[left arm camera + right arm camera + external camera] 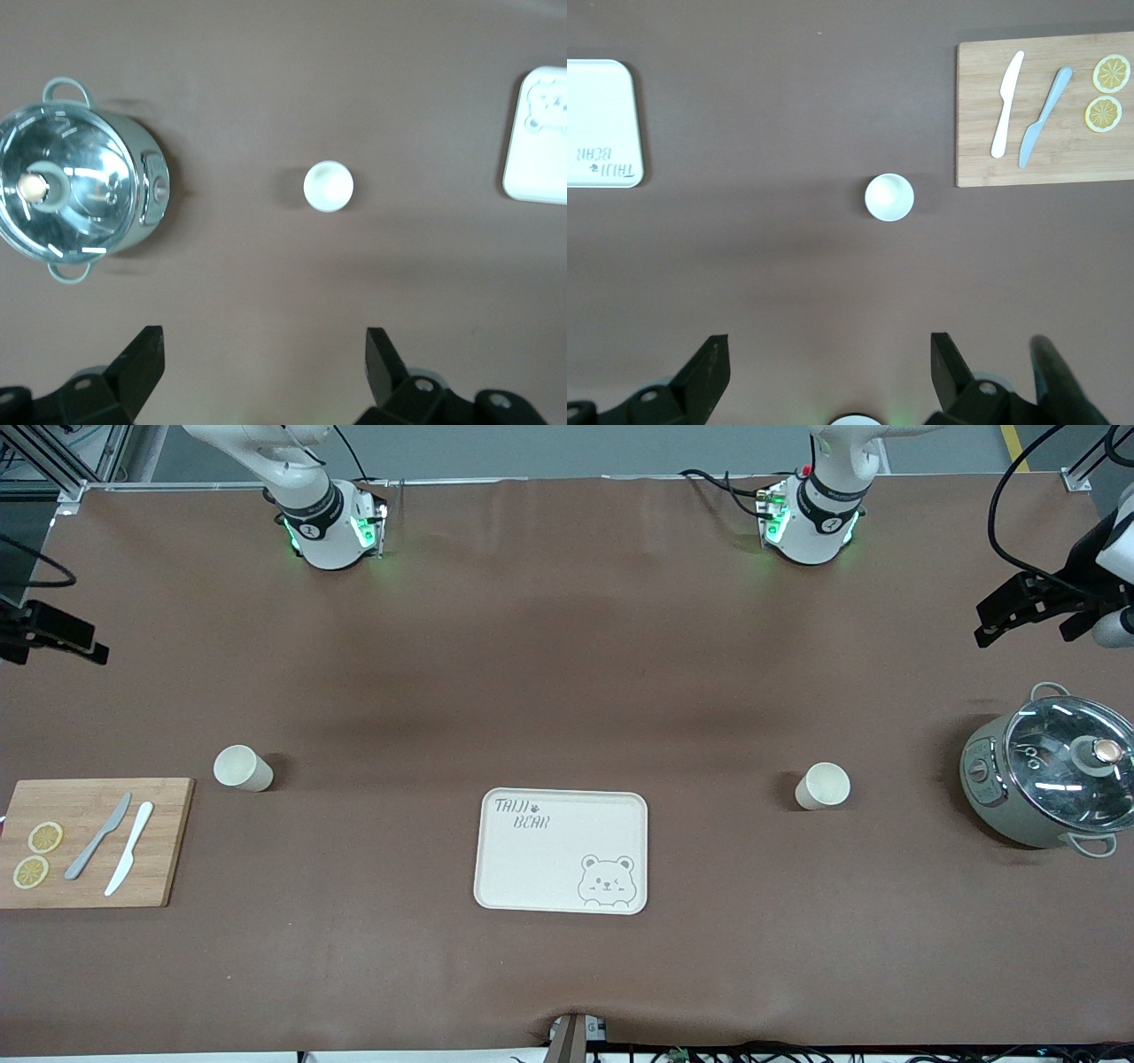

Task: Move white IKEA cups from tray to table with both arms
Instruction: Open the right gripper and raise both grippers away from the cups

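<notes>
Two white IKEA cups stand upright on the brown table. One cup (823,786) is toward the left arm's end, also in the left wrist view (329,186). The other cup (241,768) is toward the right arm's end, also in the right wrist view (889,197). My left gripper (997,615) hangs high over the table, open and empty (264,341), well above its cup. My right gripper (75,642) hangs high too, open and empty (830,347), well above the other cup.
A cream bear tray (549,868) lies between the cups, slightly nearer the camera. A lidded pot (1050,775) stands at the left arm's end. A wooden cutting board (168,841) with two knives (113,841) and lemon slices (44,837) lies at the right arm's end.
</notes>
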You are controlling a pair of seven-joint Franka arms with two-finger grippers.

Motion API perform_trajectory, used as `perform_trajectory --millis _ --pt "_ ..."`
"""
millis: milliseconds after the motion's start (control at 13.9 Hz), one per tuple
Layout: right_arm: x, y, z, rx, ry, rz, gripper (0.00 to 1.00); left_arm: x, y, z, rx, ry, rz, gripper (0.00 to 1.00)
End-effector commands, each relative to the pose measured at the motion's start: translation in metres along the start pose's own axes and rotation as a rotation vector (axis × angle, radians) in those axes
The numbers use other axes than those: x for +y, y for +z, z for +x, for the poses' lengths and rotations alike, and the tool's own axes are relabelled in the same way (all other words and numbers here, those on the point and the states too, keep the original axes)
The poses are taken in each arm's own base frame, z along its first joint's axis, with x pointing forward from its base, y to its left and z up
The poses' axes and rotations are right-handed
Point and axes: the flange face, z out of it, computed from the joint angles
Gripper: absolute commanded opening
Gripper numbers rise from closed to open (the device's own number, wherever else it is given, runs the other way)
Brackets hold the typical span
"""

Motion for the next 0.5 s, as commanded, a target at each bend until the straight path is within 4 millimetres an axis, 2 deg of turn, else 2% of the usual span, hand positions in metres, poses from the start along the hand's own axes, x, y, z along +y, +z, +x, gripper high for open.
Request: perform_trajectory --millis 0,431 --pt "-0.001 0.005 -0.025 0.008 0.016 -0.018 1.00 0.001 -0.005 -0.003 -0.016 0.002 0.016 1.00" --pt "0.010 0.021 -0.038 0.025 0.035 -0.017 1.00 0.005 -0.005 -0.003 -0.017 -0.023 0.011 1.00"
